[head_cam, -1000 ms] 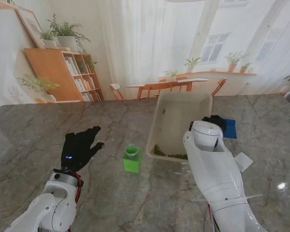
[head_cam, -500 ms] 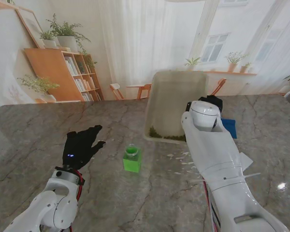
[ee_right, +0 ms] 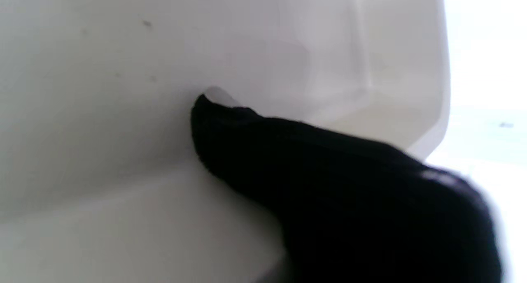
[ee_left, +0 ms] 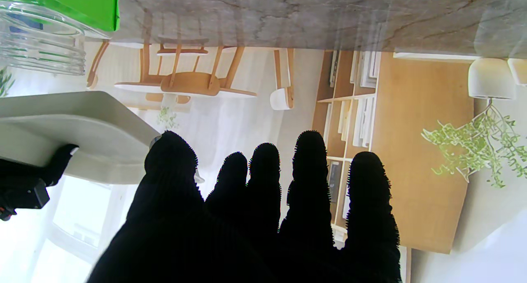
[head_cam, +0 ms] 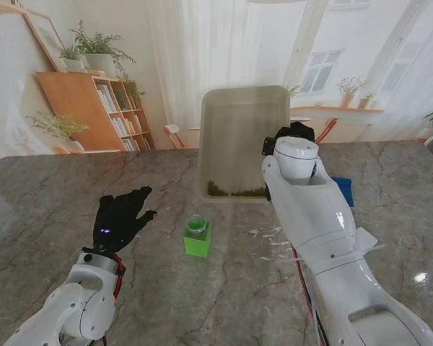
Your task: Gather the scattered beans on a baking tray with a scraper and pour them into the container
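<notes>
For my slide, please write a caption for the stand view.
Right robot hand tilts baking tray, beans gathered at its low edge, beyond green container.

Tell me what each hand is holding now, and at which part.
The right hand holds the baking tray by its right side edge, tilted steeply. The left hand holds nothing, fingers spread flat.

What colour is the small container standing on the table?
Bright green container, with a clear glass rim; the stand's view shows it best.
</notes>
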Controlling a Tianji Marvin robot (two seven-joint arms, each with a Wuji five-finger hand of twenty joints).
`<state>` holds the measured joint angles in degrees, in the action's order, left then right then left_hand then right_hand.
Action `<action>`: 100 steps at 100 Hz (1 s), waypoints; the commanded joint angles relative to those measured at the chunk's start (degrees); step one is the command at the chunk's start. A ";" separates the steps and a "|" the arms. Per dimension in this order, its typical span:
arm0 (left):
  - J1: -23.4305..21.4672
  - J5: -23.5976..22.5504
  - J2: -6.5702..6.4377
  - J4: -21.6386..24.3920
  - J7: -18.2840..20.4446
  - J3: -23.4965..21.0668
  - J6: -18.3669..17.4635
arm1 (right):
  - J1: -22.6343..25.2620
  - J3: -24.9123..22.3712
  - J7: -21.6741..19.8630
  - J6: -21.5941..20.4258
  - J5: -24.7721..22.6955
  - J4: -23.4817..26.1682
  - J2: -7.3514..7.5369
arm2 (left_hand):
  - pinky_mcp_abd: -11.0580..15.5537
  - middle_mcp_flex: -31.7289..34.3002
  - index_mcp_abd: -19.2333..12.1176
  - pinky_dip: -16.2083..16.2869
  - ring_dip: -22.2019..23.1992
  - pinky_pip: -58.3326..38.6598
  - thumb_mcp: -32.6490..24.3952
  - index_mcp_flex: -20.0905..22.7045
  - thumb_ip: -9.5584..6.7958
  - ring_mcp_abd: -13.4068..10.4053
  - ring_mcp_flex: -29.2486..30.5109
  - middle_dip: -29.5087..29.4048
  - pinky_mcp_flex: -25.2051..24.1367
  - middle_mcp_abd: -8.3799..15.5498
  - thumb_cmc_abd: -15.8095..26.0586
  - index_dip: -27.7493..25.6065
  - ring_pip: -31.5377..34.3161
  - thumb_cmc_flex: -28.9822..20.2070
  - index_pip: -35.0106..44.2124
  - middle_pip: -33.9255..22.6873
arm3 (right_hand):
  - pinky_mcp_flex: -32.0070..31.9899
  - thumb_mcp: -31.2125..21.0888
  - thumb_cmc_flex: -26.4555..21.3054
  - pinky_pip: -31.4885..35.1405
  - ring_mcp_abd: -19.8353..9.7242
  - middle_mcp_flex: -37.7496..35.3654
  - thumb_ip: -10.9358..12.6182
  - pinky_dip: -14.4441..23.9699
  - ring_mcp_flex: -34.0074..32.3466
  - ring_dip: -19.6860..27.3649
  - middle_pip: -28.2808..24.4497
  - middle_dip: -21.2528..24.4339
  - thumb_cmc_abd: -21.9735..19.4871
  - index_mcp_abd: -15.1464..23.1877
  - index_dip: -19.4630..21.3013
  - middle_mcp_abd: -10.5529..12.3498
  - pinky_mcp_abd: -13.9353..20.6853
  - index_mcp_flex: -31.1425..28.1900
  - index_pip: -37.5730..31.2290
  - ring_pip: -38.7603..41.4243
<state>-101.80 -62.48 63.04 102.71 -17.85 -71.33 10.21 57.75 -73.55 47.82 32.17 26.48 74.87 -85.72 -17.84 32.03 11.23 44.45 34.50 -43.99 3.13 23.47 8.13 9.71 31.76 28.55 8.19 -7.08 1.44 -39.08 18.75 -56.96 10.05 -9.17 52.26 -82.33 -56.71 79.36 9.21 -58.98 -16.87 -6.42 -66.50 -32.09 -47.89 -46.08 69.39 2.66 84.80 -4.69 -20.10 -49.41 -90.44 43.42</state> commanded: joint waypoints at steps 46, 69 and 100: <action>0.19 0.31 -0.05 -0.57 0.95 -0.19 0.32 | -1.10 3.62 -7.52 -2.96 -4.57 2.36 1.61 | -1.23 0.69 -0.62 1.52 0.26 -0.09 -0.38 0.95 -5.51 0.21 1.29 -0.03 -0.42 0.42 3.60 -0.25 -0.26 0.59 0.50 0.50 | 6.83 -7.63 -7.74 14.61 -6.84 -3.21 0.91 6.59 -3.23 -5.18 -10.75 -6.18 -1.09 0.16 2.01 11.38 2.42 -1.52 -2.87 11.05; 0.05 0.40 -0.02 -0.57 0.83 -0.30 0.32 | -1.73 4.51 -10.18 -3.14 -6.21 2.68 2.27 | -1.23 0.64 -0.57 1.51 0.25 -0.07 -0.37 0.94 -5.51 0.31 1.29 -0.04 -0.45 0.44 3.62 -0.25 -0.27 0.59 0.50 0.52 | 6.92 -7.63 -7.74 14.70 -6.83 -3.24 1.06 6.81 -3.17 -5.41 -10.74 -6.41 -1.00 0.15 2.11 11.46 2.37 -1.63 -2.87 11.29; -0.12 0.55 0.02 -0.58 0.54 -0.42 0.07 | -2.22 6.26 -12.82 -3.13 -8.41 4.08 2.91 | -1.25 0.67 -0.59 1.52 0.25 -0.07 -0.41 0.91 -5.52 0.26 1.29 -0.03 -0.43 0.37 3.66 -0.24 -0.28 0.56 0.47 0.51 | 6.96 -7.63 -7.81 14.79 -6.78 -3.30 1.25 6.92 -3.21 -5.46 -10.76 -6.65 -0.85 0.05 2.20 11.45 2.33 -1.56 -2.85 11.56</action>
<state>-101.59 -62.15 62.96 102.25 -17.08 -71.83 10.31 56.47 -67.61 36.24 29.55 18.19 77.38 -82.58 -17.84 32.03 11.23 44.45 34.51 -43.99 3.13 23.47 8.13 9.71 31.77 28.55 8.19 -7.08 1.44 -39.08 18.75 -56.96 10.05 -9.17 52.36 -82.38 -56.71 79.36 9.19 -58.98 -16.88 -5.83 -66.47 -33.23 -47.89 -47.88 69.98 2.64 84.81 -4.17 -20.11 -49.41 -90.48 43.86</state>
